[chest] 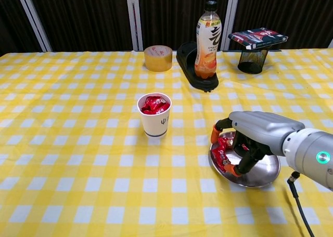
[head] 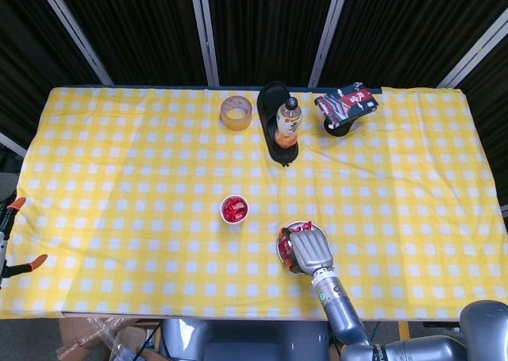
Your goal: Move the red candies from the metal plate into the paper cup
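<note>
The metal plate (chest: 263, 172) lies at the front right of the table, and its rim (head: 280, 255) also shows in the head view. Red candies (chest: 222, 152) lie on its left side, some showing beside the hand (head: 286, 246). My right hand (chest: 256, 135) hovers low over the plate (head: 310, 250), thumb and fingers apart on either side of the candies. One orange fingertip (chest: 231, 169) touches a wrapper. The paper cup (chest: 154, 121) stands to the left with red candies inside (head: 234, 209). Only two spread orange fingertips (head: 16, 205) of my left hand show off the table's left edge, holding nothing.
At the back stand a tape roll (chest: 158, 58), a drink bottle (chest: 207, 39) on a black tray (chest: 193, 73), and a mesh holder (chest: 252, 60) with a packet on top. A black cable (chest: 297, 206) hangs by my right forearm.
</note>
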Available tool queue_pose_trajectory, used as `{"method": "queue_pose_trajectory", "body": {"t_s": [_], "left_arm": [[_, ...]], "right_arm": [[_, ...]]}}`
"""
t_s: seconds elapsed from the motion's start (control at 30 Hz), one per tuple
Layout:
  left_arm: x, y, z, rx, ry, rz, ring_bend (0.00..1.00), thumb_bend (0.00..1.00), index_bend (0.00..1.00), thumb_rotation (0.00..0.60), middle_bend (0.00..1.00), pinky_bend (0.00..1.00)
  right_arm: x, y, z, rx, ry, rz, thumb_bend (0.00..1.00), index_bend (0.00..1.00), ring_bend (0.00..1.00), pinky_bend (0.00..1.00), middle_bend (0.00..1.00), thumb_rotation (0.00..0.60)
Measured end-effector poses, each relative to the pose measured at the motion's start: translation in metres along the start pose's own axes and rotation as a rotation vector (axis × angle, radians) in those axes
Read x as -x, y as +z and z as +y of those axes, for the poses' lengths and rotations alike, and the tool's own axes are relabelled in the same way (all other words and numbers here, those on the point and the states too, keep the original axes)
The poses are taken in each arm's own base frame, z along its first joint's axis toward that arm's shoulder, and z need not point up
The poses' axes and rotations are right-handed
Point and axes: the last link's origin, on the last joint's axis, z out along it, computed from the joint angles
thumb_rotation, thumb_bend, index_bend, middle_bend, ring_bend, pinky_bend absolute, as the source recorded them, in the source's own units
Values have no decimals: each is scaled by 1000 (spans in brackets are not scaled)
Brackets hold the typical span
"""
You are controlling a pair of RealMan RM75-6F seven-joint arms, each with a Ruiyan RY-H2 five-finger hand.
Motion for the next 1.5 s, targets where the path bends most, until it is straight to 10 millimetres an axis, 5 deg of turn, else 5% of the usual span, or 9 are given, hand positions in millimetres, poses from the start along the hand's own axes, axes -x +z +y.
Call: {"method": "queue_pose_trajectory", "body": {"t_s": [0.53,1.5], "left_arm": [[1,0,0,-4,7,-1,0,46,0,600,0,0],[1,0,0,-8,5,-4,0,46,0,600,0,0]], "right_arm": [[4,5,9,17,22,-14,370,415,902,897,886,600],[11,11,10,26,47,-27,370,425,902,897,886,600]]}}
